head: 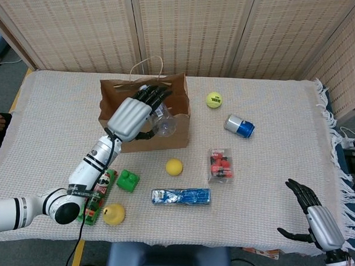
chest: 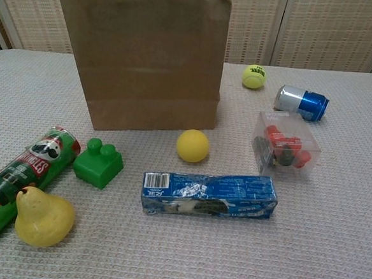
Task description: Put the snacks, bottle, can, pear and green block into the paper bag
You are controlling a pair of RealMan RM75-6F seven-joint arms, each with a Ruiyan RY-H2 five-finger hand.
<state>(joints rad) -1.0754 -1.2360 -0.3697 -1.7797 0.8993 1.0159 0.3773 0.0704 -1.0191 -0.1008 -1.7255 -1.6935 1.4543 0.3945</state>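
Silver-backed left hand (head: 133, 115) and right hand (head: 315, 217), black fingers; white, black-banded forearm with seemingly a black cable.

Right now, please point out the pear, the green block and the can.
pear (chest: 43, 219): chest view, on its rounded body.
green block (chest: 98, 165): chest view, on its front face.
can (chest: 301, 102): chest view, on its side.

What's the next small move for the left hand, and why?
Probably lower a little and let go: the left hand holds the bottle tilted over the paper bag, seemingly above its open top, so releasing should drop it inside.
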